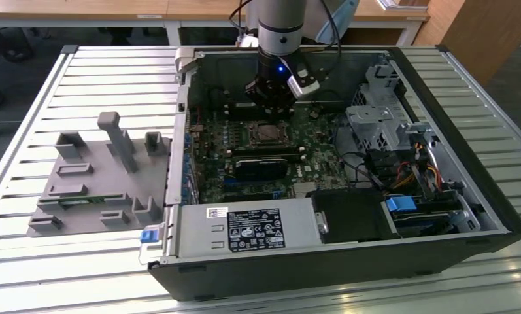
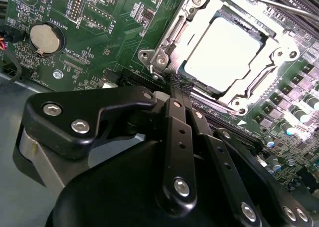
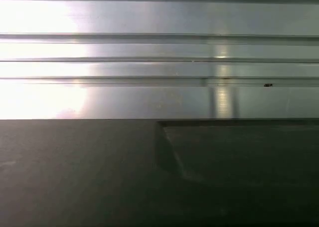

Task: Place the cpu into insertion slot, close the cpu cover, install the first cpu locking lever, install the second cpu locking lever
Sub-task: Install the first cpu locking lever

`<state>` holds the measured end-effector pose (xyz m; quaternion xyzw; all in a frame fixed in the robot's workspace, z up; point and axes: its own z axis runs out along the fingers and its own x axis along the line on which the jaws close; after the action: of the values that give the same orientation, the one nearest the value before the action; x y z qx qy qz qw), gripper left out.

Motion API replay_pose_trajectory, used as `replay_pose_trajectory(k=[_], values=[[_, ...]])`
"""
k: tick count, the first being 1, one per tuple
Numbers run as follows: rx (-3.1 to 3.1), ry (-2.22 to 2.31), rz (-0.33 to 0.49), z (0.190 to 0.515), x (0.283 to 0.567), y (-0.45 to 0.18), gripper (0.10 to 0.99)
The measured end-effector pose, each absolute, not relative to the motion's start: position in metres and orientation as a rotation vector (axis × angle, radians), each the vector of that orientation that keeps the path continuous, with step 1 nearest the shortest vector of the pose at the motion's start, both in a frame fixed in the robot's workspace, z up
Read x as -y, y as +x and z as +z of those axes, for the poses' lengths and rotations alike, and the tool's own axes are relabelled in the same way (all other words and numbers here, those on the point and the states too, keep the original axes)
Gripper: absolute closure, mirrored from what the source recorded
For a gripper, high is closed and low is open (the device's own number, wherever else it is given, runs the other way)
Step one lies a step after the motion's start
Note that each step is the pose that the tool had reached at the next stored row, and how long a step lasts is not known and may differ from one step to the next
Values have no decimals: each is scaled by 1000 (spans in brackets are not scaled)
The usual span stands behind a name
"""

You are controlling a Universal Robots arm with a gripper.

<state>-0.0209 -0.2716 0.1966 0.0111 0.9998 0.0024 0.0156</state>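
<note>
The cpu (image 2: pixel 224 52), a pale square chip, lies flat in the insertion slot (image 1: pixel 265 134) on the green board (image 2: pixel 114 27). The cpu cover (image 2: pixel 271 67), a silvery frame, lies down around the chip, which shows through its window. A thin metal lever rod (image 2: pixel 269 2) runs along the socket's far side. My gripper (image 2: pixel 180 85) is shut with nothing between its black fingers (image 2: pixel 175 117), and its tips are at the socket's near edge. In the exterior view the gripper (image 1: pixel 273 108) hangs inside the open case just behind the socket.
The case walls (image 1: pixel 330 271) box in the board. A long black card (image 1: pixel 265 167) lies in front of the socket, with a power supply (image 1: pixel 242 229) nearer still. Drive cage (image 1: pixel 378 124) and cables sit at the exterior view's right; a grey fixture (image 1: pixel 99 173) at its left.
</note>
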Motion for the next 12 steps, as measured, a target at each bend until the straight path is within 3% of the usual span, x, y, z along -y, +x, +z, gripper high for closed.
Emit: replay_pose_trajectory(k=[12], values=[[-3110,34,17,197,272,-21,980]])
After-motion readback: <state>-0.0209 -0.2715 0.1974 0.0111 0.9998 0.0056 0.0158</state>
